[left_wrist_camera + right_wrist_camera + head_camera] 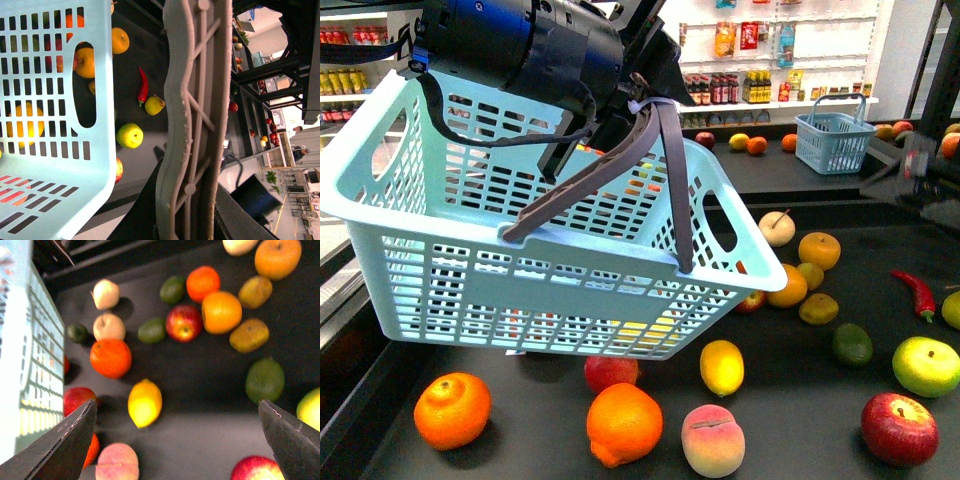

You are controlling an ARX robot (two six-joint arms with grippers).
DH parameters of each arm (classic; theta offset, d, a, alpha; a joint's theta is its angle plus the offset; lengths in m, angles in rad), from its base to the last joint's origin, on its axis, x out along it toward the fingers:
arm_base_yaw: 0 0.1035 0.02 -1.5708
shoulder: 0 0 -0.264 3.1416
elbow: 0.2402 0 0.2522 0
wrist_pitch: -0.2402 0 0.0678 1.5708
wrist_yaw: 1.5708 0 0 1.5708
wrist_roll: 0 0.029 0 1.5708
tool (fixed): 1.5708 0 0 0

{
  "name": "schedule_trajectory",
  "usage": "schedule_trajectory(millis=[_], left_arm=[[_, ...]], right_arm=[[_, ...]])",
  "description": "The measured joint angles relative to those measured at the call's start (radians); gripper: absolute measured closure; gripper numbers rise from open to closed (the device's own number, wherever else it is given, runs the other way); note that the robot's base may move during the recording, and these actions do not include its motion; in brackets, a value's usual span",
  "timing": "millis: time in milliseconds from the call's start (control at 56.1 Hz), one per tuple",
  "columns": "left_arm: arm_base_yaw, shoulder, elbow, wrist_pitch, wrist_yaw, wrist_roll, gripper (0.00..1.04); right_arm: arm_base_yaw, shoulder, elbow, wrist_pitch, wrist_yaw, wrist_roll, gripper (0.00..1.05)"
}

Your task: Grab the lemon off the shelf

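The lemon (pixel 722 367) (pixel 145 403) lies on its side on the dark deck of the shelf (pixel 800 410) (pixel 200 440), toward the front edge and about midway along it. It touches nothing. A peach (pixel 713 440) (pixel 116 461) sits just in front of it, nearer the front edge, and a red apple (pixel 610 372) lies to its left, half under the basket. An orange (pixel 623 423) is beside the peach, and a lime (pixel 852 343) lies well off to the lemon's right.

From the right wrist camera I look down on the lemon with my right gripper (pixel 175 440) above the deck. Its two dark fingers (pixel 65 445) are spread wide with nothing between them but open air. The lemon shows in that gap, nearer one finger than the other. In the front view the right arm is only a blur at the right edge.

My left gripper (pixel 638 105) is clamped on the grey handle (pixel 595 170) (pixel 192 125) of the pale blue basket (pixel 520 260) (pixel 55 165). The basket hangs tilted and clear of the deck, over the left part of the shelf. Its lower right corner is just above and to the left of the lemon.
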Motion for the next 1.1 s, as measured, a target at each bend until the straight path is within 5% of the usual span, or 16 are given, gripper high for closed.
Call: schedule_trajectory(millis=[499, 1105], left_arm=[[0.000, 0.000, 0.000, 0.000, 0.000, 0.000, 0.92], [0.000, 0.000, 0.000, 0.000, 0.000, -0.001, 0.92]], right_arm=[[0.234, 0.445, 0.256, 0.096, 0.040, -0.178, 0.07], [0.331, 0.758, 0.830, -0.216, 0.253, -0.267, 0.07]])
